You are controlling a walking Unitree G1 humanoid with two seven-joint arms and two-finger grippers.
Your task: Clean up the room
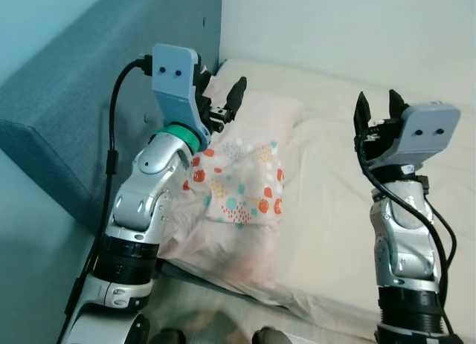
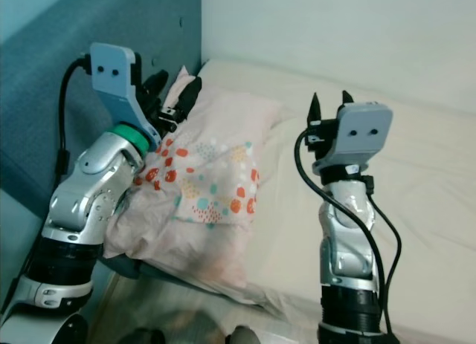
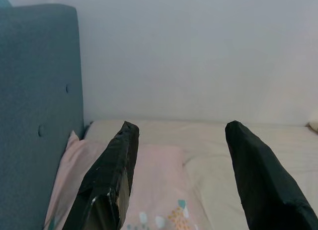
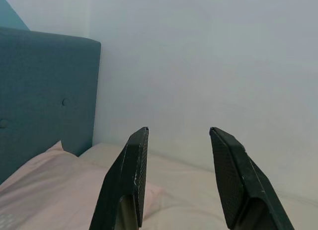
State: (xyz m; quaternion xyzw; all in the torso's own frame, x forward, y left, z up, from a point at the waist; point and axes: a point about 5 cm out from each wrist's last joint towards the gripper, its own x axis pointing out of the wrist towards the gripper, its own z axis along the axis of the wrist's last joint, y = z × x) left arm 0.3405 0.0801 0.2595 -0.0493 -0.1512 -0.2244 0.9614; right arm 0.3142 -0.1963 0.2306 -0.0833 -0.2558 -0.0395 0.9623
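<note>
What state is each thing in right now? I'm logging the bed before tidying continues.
left gripper: open, raised over the pillow's far end, holding nothing.
right gripper: open, raised above the mattress, holding nothing.
pillow: lying flat at the head of the bed, beside the headboard, slightly rumpled.
mattress: covered by a cream sheet, lightly wrinkled.
headboard: upright, blue, buttoned.

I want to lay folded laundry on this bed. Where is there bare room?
The widest free patch is the cream mattress between the pink pillow and the right gripper, running back to the wall. It is crowded by the blue headboard, where the pillow lies and the left gripper hovers open over it.
</note>
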